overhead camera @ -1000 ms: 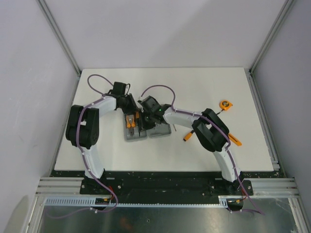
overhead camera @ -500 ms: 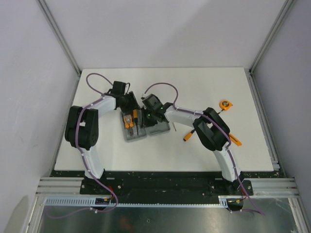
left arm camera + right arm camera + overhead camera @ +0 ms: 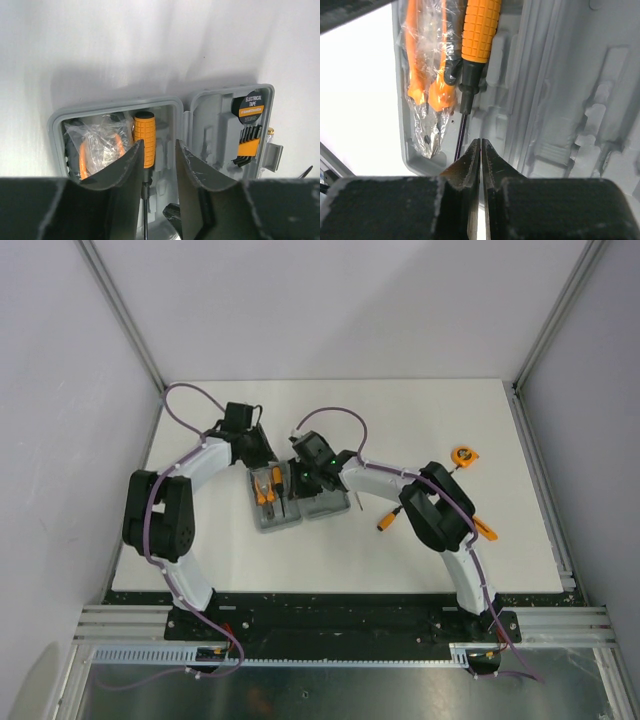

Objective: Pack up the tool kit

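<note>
**Open grey tool case** (image 3: pixel 283 521) at the centre of the table (image 3: pixel 420 420). Its left half holds bagged pliers (image 3: pixel 422 75) and an orange-handled screwdriver (image 3: pixel 144 137); its right half holds electrical tape (image 3: pixel 251 106) and hex keys (image 3: pixel 247 145). The left gripper (image 3: pixel 159 143), jaws parted and empty, hangs above the screwdriver. The right gripper (image 3: pixel 480 143), clenched on nothing, is beside the screwdriver's shaft. A tape measure (image 3: pixel 464 454) lies far right.

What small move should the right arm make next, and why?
Probably open the right gripper and shift it slightly left, to the screwdriver in the case. The screwdriver lies in the case beside the bagged pliers, and the right jaws are shut on nothing, close to its shaft.
</note>
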